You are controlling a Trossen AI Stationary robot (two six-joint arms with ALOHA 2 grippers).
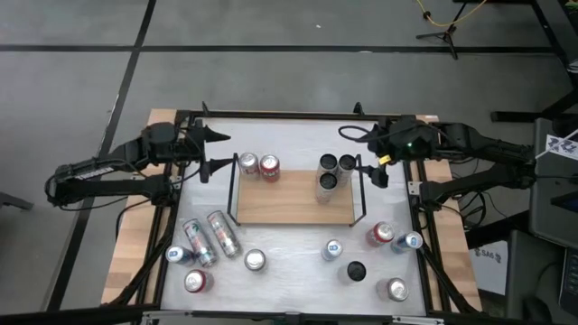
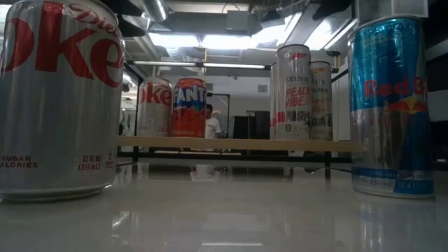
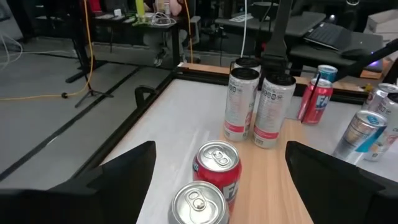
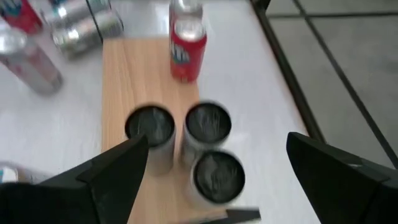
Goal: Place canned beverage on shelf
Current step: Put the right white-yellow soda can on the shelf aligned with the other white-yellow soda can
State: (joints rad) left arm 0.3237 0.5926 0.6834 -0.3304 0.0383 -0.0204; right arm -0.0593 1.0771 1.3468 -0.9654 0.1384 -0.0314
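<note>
Low view shows only dark parts of both grippers at its top edge, and labels: Diet Coke can (image 2: 59, 98) close to cam, Red Bull can (image 2: 388, 105) on the other side, and on the shelf (image 2: 238, 144) a Coke can (image 2: 155, 106), a Fanta can (image 2: 189, 107) and tall slim cans (image 2: 292, 92); a person (image 2: 210, 124) shows far behind. High view gives the layout instead: shelf (image 1: 293, 203) mid-table, black rails at both short ends; left gripper (image 1: 209, 152) just off its left end, right gripper (image 1: 372, 167) just off its right end, both above the table, holding nothing.

Left wrist view: fingers (image 3: 124, 168) spread wide; silver can (image 3: 198, 204) and red can (image 3: 217, 168) sit between and just ahead of them on the wood; three slim cans (image 3: 258, 102) farther ahead at the far end.

Right wrist view: fingers (image 4: 118, 165) spread wide too; the three dark-topped slim cans (image 4: 208, 146) lie between them, red can (image 4: 188, 53) and a silver one beyond.

Shelf contents: 5 cans, 2 at the left end, 3 clustered at the right, middle bare. Off-shelf, on the white table (image 1: 289, 266): approx. ten loose cans toward the near edge, two lying on their sides (image 1: 211, 236).
</note>
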